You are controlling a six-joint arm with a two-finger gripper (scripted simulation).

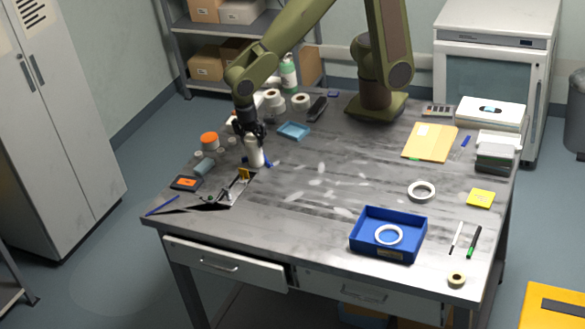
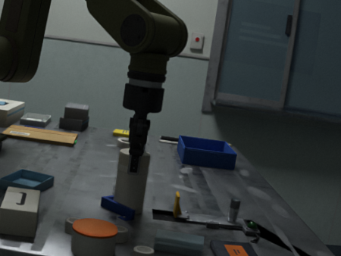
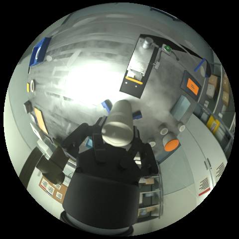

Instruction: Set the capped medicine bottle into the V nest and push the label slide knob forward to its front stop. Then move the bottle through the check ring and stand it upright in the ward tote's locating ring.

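Observation:
The white capped medicine bottle [image 1: 254, 150] stands upright in the blue V nest [image 2: 118, 207] at the table's left rear. I grip the bottle [image 3: 119, 122] near its cap with my gripper [image 1: 249, 133], which comes straight down onto it. Just in front lies the label slide plate [image 1: 234, 188] with a yellow tab [image 2: 177, 205] and a grey knob [image 2: 234, 210]. A white check ring [image 1: 421, 191] lies flat on the right. The blue ward tote [image 1: 388, 233] near the front edge holds a white locating ring [image 1: 388, 234].
The arm's base [image 1: 375, 106] stands at the table's rear. An orange-lidded jar [image 1: 210, 140], small caps and a teal block [image 1: 204, 166] lie left of the bottle. A blue tray [image 1: 292, 130] and tape rolls [image 1: 276, 99] sit behind. Pens [image 1: 473, 241] lie right of the tote.

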